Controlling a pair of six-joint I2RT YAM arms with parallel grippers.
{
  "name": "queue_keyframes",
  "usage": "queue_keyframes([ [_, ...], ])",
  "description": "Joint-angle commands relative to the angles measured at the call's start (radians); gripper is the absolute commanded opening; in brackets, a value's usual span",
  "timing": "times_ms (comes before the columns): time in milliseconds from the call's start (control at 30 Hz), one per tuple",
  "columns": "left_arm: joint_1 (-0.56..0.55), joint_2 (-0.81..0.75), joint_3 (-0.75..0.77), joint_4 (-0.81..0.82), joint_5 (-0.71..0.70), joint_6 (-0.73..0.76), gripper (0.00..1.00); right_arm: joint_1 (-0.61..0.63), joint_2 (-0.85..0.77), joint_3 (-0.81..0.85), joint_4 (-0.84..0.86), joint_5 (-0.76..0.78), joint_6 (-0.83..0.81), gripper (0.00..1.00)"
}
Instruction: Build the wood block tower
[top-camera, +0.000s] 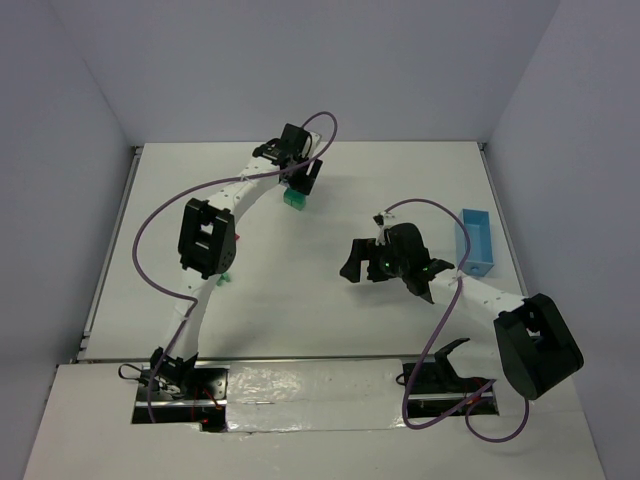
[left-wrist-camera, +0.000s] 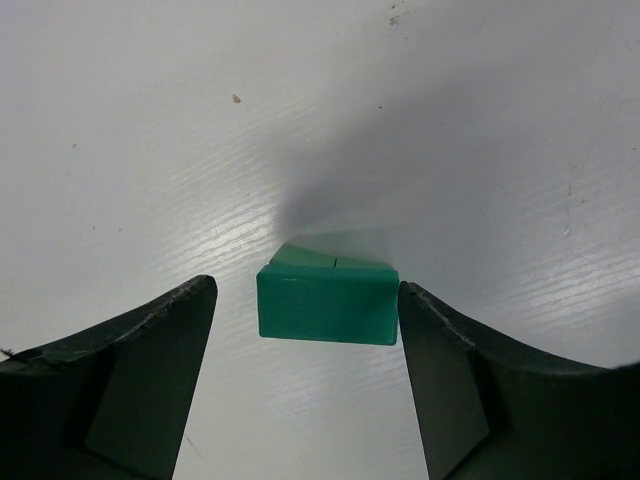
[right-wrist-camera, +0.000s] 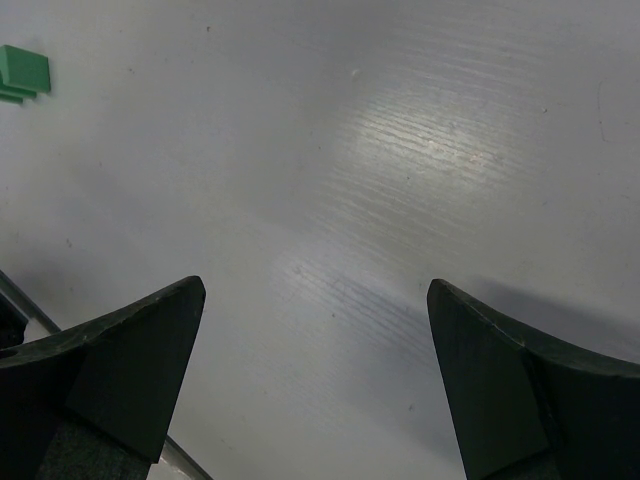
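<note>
At the far middle of the table stands a small stack of green blocks (top-camera: 293, 200). In the left wrist view a green brick (left-wrist-camera: 328, 303) lies across two green blocks below it. My left gripper (left-wrist-camera: 305, 288) hangs over the stack with one finger on each side of the brick. The right finger (left-wrist-camera: 440, 370) is against the brick's end, while the left finger (left-wrist-camera: 150, 380) stands a little apart from it. My right gripper (top-camera: 352, 262) hovers open over bare table at the centre, with nothing between its fingers (right-wrist-camera: 315, 287). The green stack (right-wrist-camera: 22, 72) shows at the top left of its wrist view.
A light blue tray (top-camera: 475, 240) sits at the right side of the table. Another small green block (top-camera: 226, 277) lies beside the left arm's forearm, and a red speck (top-camera: 238, 237) peeks out by its elbow. Grey walls close in the table on three sides.
</note>
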Motion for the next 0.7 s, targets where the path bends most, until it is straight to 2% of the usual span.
queue_keyframes([
  [0,0.003,0.036,0.047,-0.005,0.020,-0.008,0.86,0.011,0.002,0.045,0.002,0.012,-0.013,1.00],
  [200,0.004,0.043,0.053,-0.014,0.035,-0.010,0.91,0.013,0.005,0.047,0.002,0.012,-0.011,1.00],
  [367,0.004,0.048,0.055,-0.015,0.043,-0.008,0.92,0.013,0.007,0.048,0.002,0.012,-0.013,1.00],
  [567,0.004,0.050,0.056,-0.018,0.043,-0.008,0.89,0.013,0.010,0.050,0.001,0.013,-0.013,1.00],
  [667,0.004,0.050,0.056,-0.018,0.048,-0.008,0.83,0.015,0.007,0.048,0.001,0.015,-0.013,1.00],
])
